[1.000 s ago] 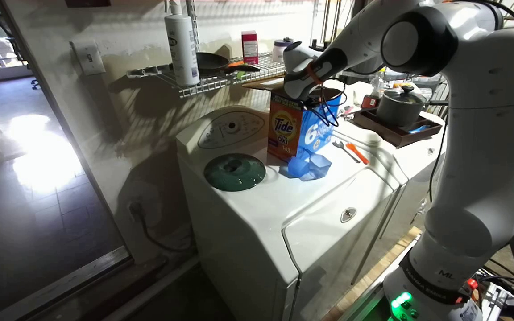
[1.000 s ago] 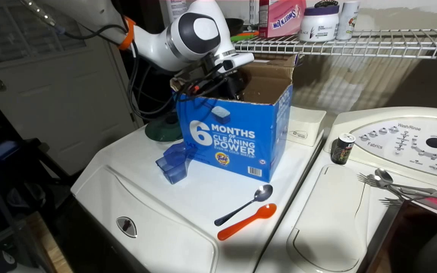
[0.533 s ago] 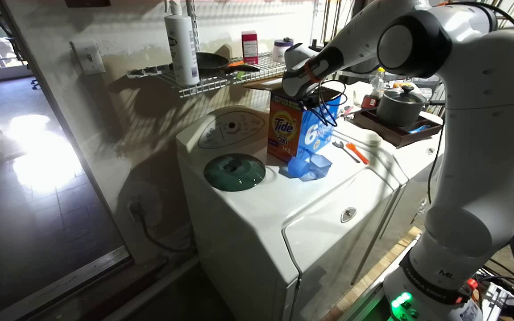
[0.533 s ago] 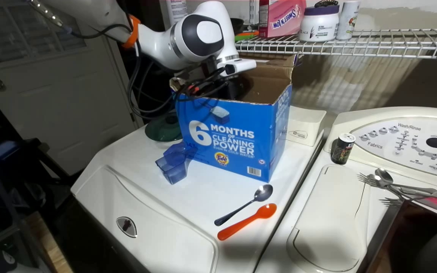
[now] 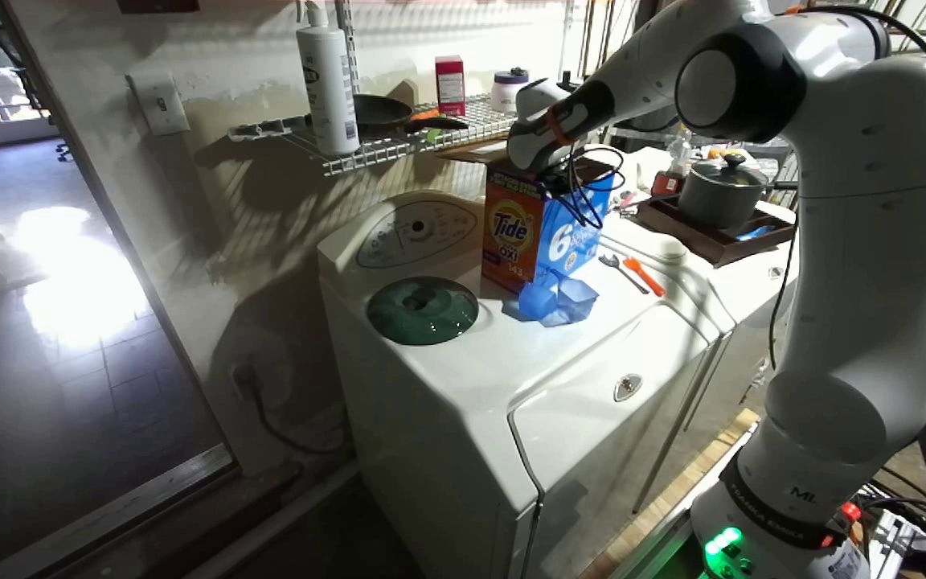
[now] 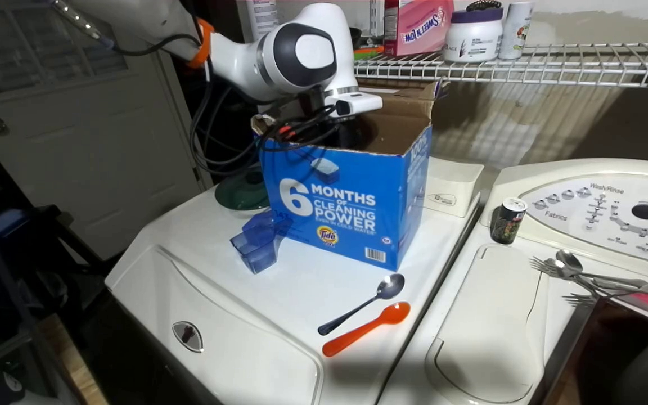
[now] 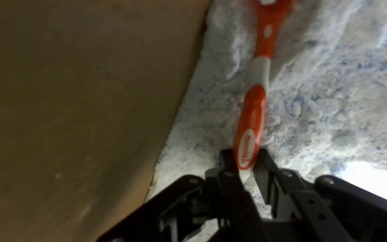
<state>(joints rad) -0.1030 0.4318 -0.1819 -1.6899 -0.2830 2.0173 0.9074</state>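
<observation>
My gripper [image 7: 245,159] is shut on the handle end of an orange and white utensil [image 7: 255,107] with a label on its handle. The utensil's far end runs out of the wrist view at the top. Pale, blue-speckled powder [image 7: 328,111] lies beneath and around it. A brown cardboard wall [image 7: 79,111] rises along the left of the wrist view. In both exterior views my hand reaches into the open top of a blue and orange detergent box [image 6: 341,197], also seen here [image 5: 514,233]. The box hides the fingers and utensil there.
A clear blue scoop [image 6: 256,247], a metal spoon [image 6: 369,301], an orange spoon [image 6: 366,331] and a green lid [image 5: 423,312] lie around the box on the white washer [image 5: 471,386]. A wire shelf [image 6: 571,64] hangs behind. Loose cables [image 6: 301,132] drape over the box rim.
In an exterior view my wrist has moved a little to the right and down at the box opening. The box has shifted very slightly. The surrounding objects have not moved.
</observation>
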